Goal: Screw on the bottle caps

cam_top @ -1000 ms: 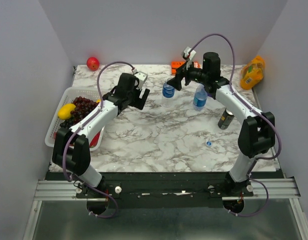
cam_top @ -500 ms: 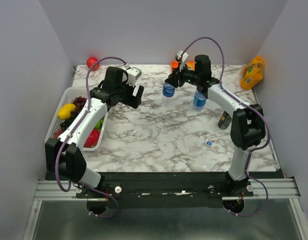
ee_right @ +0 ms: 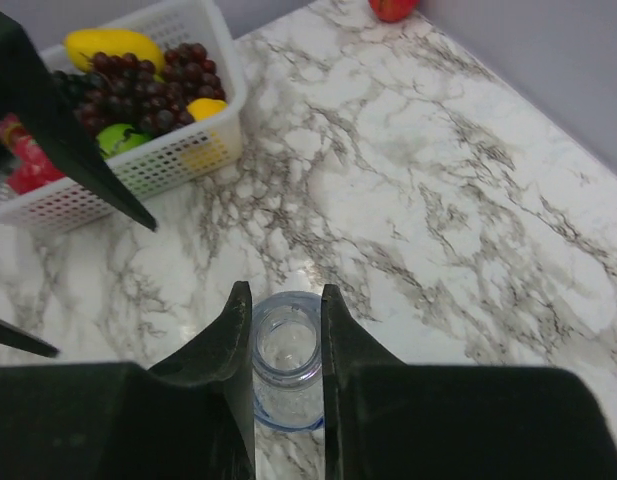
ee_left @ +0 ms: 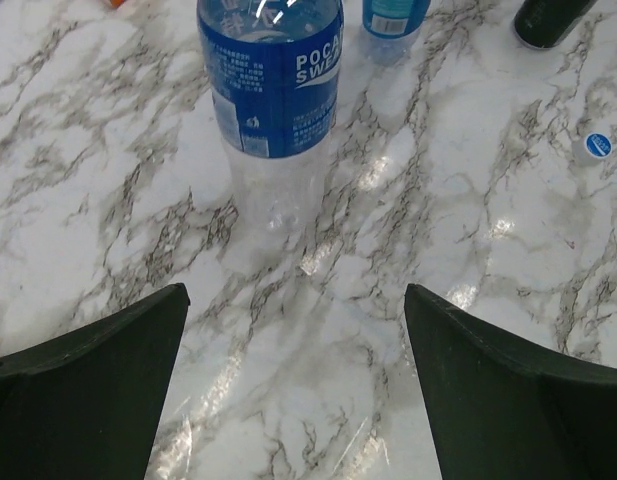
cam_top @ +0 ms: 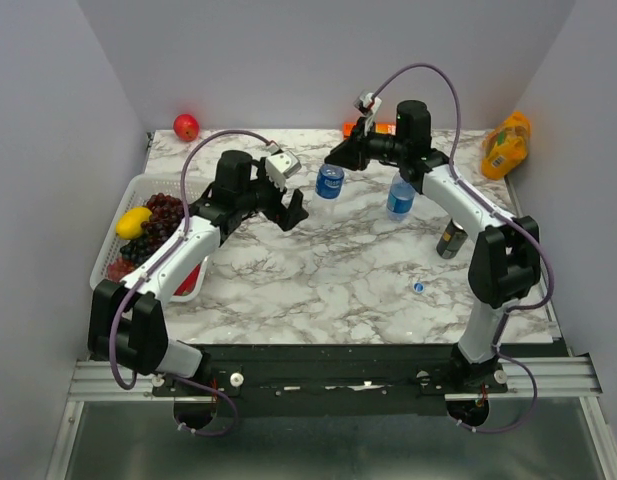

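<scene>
1. Two bottles are upright at the far side of the table (cam_top: 328,275) in the top view. The gripped bottle (cam_top: 330,181) is at 12 o'clock from table centre, and the second bottle (cam_top: 400,197) is at its 3 o'clock.
2. Only the right wrist view shows the gripped bottle's open, capless neck, with the right gripper (ee_right: 286,295) pressed against both sides of it.
3. Left gripper (ee_left: 293,300): jaws wide apart, nothing between them. The gripped bottle is at its 2 o'clock.
4. Blue cap (cam_top: 418,287): loose on the table at 6 o'clock from the second bottle, near the dark can (cam_top: 451,238).

High rear camera looks down; both close wrist cameras share one bottle (ee_left: 273,90)
</scene>
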`<state>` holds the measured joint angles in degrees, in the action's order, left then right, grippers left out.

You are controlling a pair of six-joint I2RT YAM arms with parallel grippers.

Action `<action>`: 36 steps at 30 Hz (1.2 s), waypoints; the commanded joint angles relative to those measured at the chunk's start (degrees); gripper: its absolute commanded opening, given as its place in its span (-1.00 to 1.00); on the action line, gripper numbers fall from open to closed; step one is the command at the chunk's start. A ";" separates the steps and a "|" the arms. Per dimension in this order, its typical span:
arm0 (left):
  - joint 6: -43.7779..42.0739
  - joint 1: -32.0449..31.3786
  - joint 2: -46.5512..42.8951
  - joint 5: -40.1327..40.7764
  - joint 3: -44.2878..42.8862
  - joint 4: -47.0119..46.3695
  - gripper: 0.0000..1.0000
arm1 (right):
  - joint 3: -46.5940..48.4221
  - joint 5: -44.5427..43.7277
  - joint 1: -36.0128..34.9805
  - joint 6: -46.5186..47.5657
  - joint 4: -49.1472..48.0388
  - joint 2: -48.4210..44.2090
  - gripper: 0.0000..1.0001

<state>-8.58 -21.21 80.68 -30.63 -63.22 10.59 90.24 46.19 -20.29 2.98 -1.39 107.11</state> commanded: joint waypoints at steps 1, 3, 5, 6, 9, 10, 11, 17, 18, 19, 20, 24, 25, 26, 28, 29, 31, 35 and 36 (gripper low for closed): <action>-1.18 -1.63 3.24 -4.35 -1.55 -9.60 0.97 | 3.45 7.86 -0.27 -7.55 0.16 -4.28 -0.99; -1.26 -2.25 5.43 -4.35 -2.34 -9.62 0.97 | 3.28 7.95 -0.27 -9.65 -1.06 -4.63 -0.99; -0.74 -2.87 6.76 -4.61 -3.13 -10.32 0.97 | 3.02 8.73 -0.27 -11.41 -2.82 -4.72 -0.99; 0.13 -3.04 7.29 -4.44 -3.05 -10.33 0.97 | 3.02 9.26 -0.27 -13.51 -4.40 -4.63 -0.99; 1.28 -3.57 9.66 -3.47 -3.49 -13.57 0.97 | 3.02 10.67 -0.27 -17.38 -7.13 -4.45 -0.99; 2.33 -3.66 10.80 -3.38 -4.01 -14.54 0.97 | 2.93 10.76 -0.36 -18.01 -7.57 -4.37 -0.99; 2.69 -3.66 11.33 -3.56 -4.36 -14.98 0.97 | 2.84 11.19 -0.27 -18.53 -7.92 -4.37 -0.99; 2.69 -4.28 13.71 -3.03 -5.95 -15.78 0.89 | 1.61 11.81 -0.27 -19.68 -9.24 -4.89 -0.99; 2.60 -4.28 13.97 -3.20 -6.04 -15.43 0.86 | 1.52 11.90 -0.27 -19.94 -9.77 -4.98 -0.99; 2.52 -4.28 14.06 -3.38 -6.21 -15.16 0.81 | 1.52 11.81 -0.27 -20.03 -9.77 -4.98 -0.99; 2.60 -4.28 14.06 -3.38 -6.21 -15.07 0.71 | 1.43 11.81 -0.27 -20.03 -9.77 -4.98 -0.99; 2.69 -4.28 13.62 -4.08 -5.77 -14.28 0.52 | 1.08 11.81 -0.27 -19.86 -9.86 -5.07 -0.99; 2.78 -4.28 13.53 -4.35 -5.69 -13.67 0.51 | 1.08 11.81 -0.27 -19.86 -9.86 -5.16 -0.99; 2.78 -4.28 13.45 -4.52 -5.60 -13.40 0.46 | 1.08 11.73 -0.27 -19.77 -9.86 -5.16 -0.99; 2.60 -4.28 13.18 -4.96 -5.34 -12.27 0.34 | 1.08 11.64 -0.27 -19.95 -9.95 -5.16 -0.99; 2.43 -4.28 13.01 -5.05 -5.33 -11.82 0.23 | 1.17 11.72 -0.27 -19.95 -9.86 -5.07 -0.86; 2.43 -4.01 12.22 -4.96 -5.25 -10.68 0.13 | 1.70 11.99 0.77 -19.68 -8.46 -5.77 -0.46; 1.20 -3.31 9.24 -3.65 -2.62 -10.68 -0.02 | 2.57 12.23 7.09 -17.85 -4.07 -8.49 0.06; 0.50 -3.14 8.62 -3.38 -1.91 -10.68 -0.09 | 3.10 13.30 8.50 -13.31 0.46 -9.02 0.09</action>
<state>-6.15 -25.23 93.78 -34.22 -67.46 -1.39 92.07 56.71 -18.28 -15.73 -8.08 102.72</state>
